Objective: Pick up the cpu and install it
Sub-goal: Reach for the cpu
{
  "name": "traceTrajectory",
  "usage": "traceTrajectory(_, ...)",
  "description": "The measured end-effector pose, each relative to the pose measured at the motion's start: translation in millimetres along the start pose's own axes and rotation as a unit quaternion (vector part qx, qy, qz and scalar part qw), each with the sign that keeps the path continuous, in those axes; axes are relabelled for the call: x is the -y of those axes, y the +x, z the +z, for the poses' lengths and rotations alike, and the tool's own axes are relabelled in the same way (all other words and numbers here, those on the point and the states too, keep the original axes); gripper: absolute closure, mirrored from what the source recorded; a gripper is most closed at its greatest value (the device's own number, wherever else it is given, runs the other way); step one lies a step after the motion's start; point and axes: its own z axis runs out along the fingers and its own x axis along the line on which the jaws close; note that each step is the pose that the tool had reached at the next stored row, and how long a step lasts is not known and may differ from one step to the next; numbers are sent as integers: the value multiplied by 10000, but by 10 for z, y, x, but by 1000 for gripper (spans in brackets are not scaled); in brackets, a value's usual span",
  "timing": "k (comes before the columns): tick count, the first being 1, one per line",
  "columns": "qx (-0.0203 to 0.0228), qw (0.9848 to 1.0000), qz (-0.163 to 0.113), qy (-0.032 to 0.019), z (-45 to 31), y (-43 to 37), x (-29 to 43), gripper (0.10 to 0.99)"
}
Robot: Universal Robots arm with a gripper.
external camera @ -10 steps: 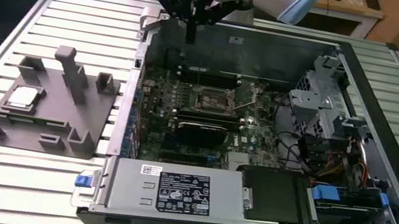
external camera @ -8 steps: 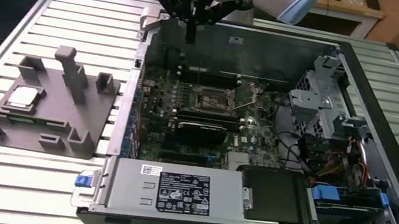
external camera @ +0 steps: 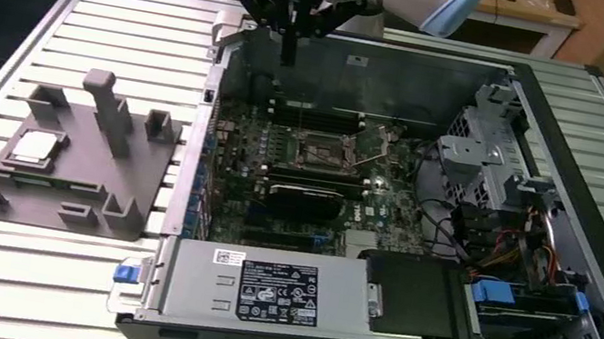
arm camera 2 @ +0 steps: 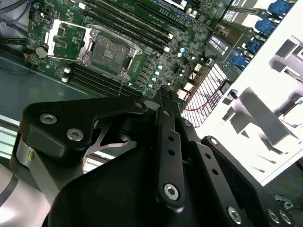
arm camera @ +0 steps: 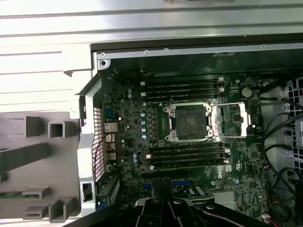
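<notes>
Lying on a grey fixture [external camera: 50,203], the cpu [external camera: 36,145] is a small pale square. The computer case [external camera: 441,73] holds an unlatched socket [external camera: 318,152]. The claw [external camera: 285,58] hangs closed above the case.

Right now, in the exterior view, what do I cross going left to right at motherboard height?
cpu, lying on the grey fixture → case side wall → open socket → metal drive cage.
</notes>
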Motion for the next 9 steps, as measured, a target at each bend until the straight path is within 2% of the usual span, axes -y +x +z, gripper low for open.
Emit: traceTrajectory(9, 0, 10000, 0, 0, -2, 52, 4, 980)
